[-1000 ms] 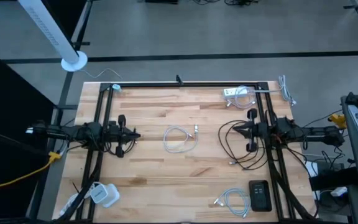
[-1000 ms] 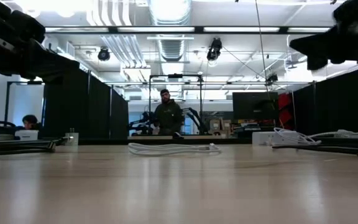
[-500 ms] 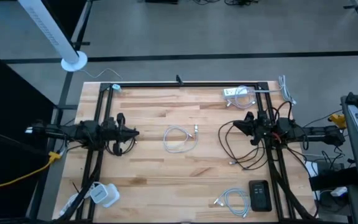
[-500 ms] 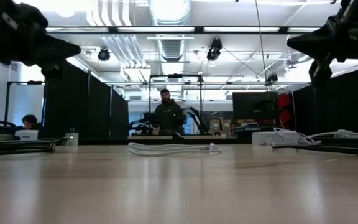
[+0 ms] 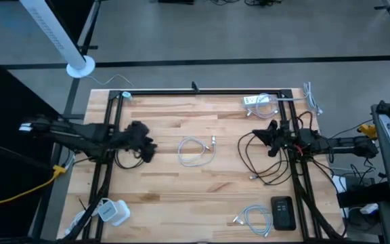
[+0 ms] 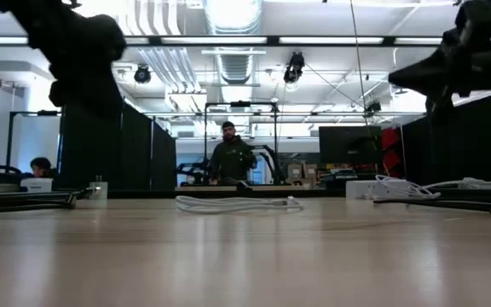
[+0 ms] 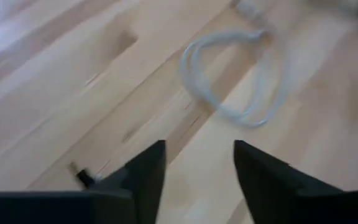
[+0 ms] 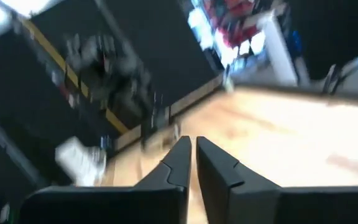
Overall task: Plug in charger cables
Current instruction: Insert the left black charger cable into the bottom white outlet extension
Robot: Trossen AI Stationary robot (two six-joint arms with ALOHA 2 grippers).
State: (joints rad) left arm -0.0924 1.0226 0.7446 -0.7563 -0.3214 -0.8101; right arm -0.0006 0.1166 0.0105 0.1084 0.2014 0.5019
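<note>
The left gripper (image 5: 147,146) hangs with jaws released high above the tabletop's left side, short of the white coil (image 5: 196,150) at the centre. The right gripper (image 5: 268,137), jaws clenched empty, hovers over the black cable (image 5: 249,159).

The left gripper (image 5: 147,147) reached out from the left arm, its wrist tilted downward and its two fingers (image 7: 146,171) spread apart. Opposite it, the right gripper (image 5: 257,137) pointed back toward it, its fingers (image 8: 182,163) pressed nearly together.
</note>
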